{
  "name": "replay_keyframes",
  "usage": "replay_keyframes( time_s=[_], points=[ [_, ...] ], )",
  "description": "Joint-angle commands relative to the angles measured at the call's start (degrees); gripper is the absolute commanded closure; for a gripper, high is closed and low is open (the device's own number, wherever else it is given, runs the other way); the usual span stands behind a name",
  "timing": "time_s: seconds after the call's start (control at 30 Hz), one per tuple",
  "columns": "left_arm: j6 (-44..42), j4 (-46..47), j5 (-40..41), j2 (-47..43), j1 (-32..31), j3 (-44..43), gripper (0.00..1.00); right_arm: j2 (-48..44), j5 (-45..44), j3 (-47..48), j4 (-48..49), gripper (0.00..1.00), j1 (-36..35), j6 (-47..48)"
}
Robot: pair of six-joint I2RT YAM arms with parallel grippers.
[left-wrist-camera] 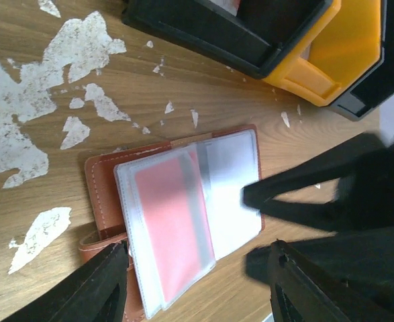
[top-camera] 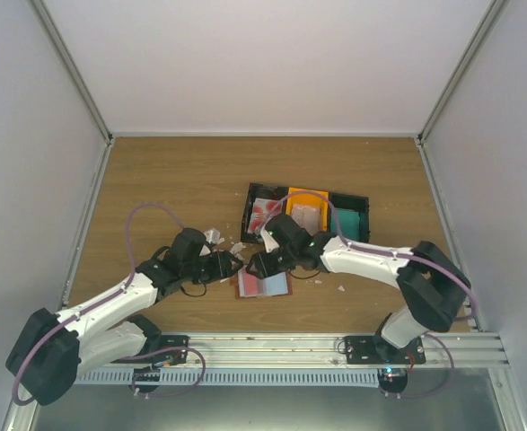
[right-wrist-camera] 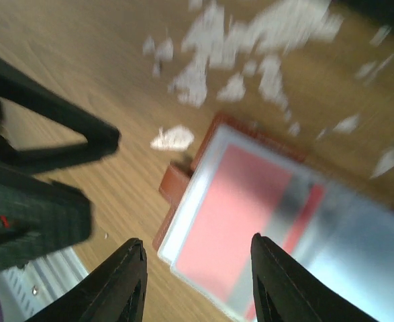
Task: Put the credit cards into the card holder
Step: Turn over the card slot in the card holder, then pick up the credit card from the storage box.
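The card holder (top-camera: 263,285) lies open on the table, brown leather (left-wrist-camera: 100,180) under clear sleeves. A reddish card (left-wrist-camera: 166,215) sits inside a sleeve, also visible as the red card (right-wrist-camera: 247,204) in the right wrist view. My left gripper (top-camera: 231,266) hovers open just above the holder's left edge, its fingers (left-wrist-camera: 99,288) astride it, holding nothing. My right gripper (top-camera: 256,264) faces it over the holder's top edge, open and empty, fingers (right-wrist-camera: 126,282) partly apart. More credit cards (top-camera: 265,212) rest in the trays: red-blotched white, pinkish-beige (top-camera: 306,216) and teal (top-camera: 351,222).
Black trays (top-camera: 249,208) and an orange tray (top-camera: 308,196) stand right behind the holder; their walls (left-wrist-camera: 203,33) are close to the left gripper. White crumbled scraps (left-wrist-camera: 22,121) litter the wood left of the holder. The two grippers' tips nearly meet.
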State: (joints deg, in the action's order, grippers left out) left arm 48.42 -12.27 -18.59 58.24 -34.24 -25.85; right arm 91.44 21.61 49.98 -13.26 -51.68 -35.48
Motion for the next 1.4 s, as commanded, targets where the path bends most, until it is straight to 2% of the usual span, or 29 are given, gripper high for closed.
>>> replay_keyframes(
  time_s=[0.0,0.1,0.27,0.43,0.57,0.67,0.77,0.93,1.2,1.37],
  points=[
    [-1.2,4.4,-1.3,0.5,0.6,0.1,0.41,-6.5,-10.3,4.8,-8.3,0.56,3.3,6.9],
    [-1.6,4.3,-0.6,1.2,1.0,-0.6,0.38,-9.2,-13.8,5.9,-12.1,0.56,8.0,11.0],
    [-1.7,5.1,0.3,3.3,1.8,-1.9,0.35,-10.4,-14.6,9.2,-15.5,0.56,14.9,19.4],
    [-1.3,7.1,0.5,7.0,2.8,-3.5,0.29,-5.1,-15.2,15.7,-18.0,0.56,16.6,27.5],
    [-1.8,8.3,0.3,9.7,3.2,-5.1,0.25,0.3,-18.3,20.0,-21.3,0.56,18.3,29.5],
    [-2.2,9.2,0.2,12.1,3.4,-6.5,0.25,2.6,-19.3,21.0,-23.2,0.63,20.9,31.0],
    [-2.3,10.3,1.3,15.7,3.6,-7.9,0.27,3.6,-19.1,21.2,-24.4,0.68,23.0,32.7],
    [-2.1,11.4,3.1,21.3,4.2,-10.8,0.37,5.8,-16.9,21.0,-25.2,0.72,24.4,35.1],
    [-1.6,15.9,4.4,27.6,5.3,-12.7,0.53,11.1,-16.9,22.7,-25.1,0.71,24.5,38.5],
    [-1.4,17.6,6.4,29.1,5.8,-12.8,0.56,10.1,-18.8,27.2,-26.2,0.69,24.3,37.1]
  ],
)
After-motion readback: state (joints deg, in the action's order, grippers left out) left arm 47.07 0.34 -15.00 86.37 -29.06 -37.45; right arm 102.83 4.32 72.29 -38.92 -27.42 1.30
